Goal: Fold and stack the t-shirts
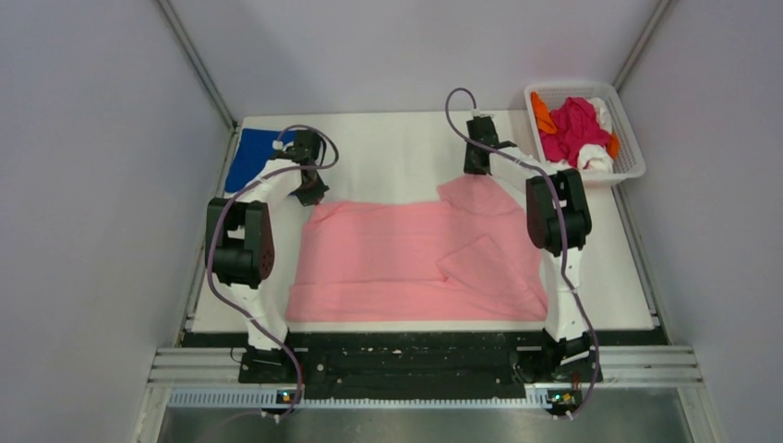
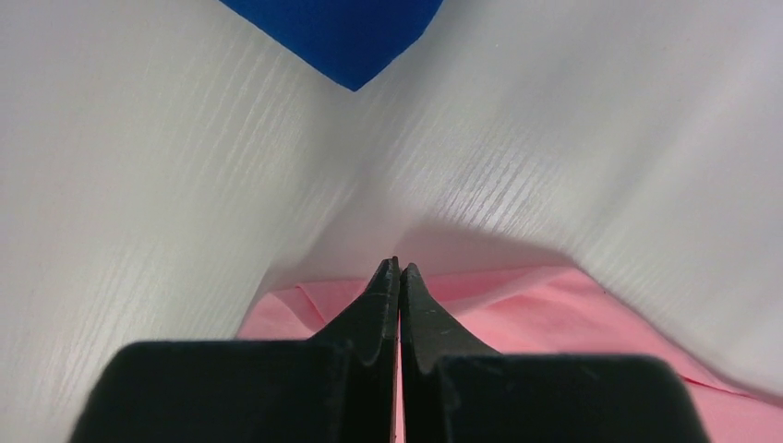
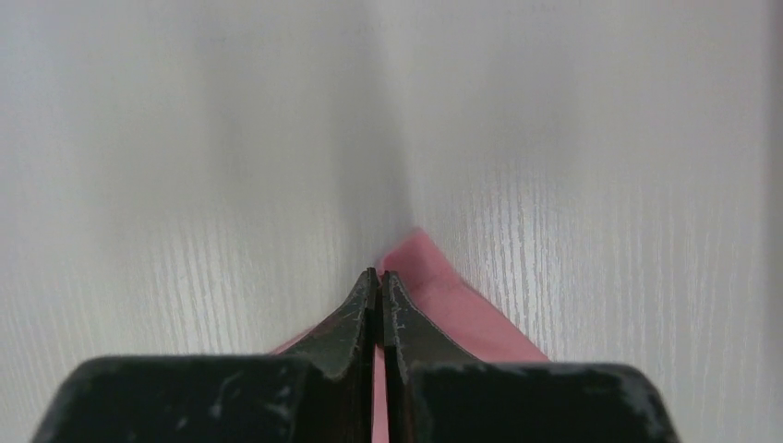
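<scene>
A light pink t-shirt [image 1: 406, 258] lies spread across the middle of the white table, with a flap folded over near its right side. My left gripper [image 1: 312, 196] sits at the shirt's far left corner. In the left wrist view that gripper [image 2: 399, 268] is shut, with pink t-shirt fabric [image 2: 554, 314] showing between and beyond its jaws. My right gripper [image 1: 476, 172] is at the shirt's far right corner. Seen from the right wrist, this gripper [image 3: 379, 275] is shut on a point of the pink cloth [image 3: 462, 309]. A royal blue t-shirt [image 1: 249, 159] lies folded at the back left; its corner [image 2: 342, 37] shows ahead of the left fingers.
A white lattice basket [image 1: 632, 152] stands off the table's back right corner, holding a magenta t-shirt [image 1: 572, 129], an orange one [image 1: 543, 118] and a white one [image 1: 596, 159]. Grey walls close in on both sides. The arm bases stand at the near edge.
</scene>
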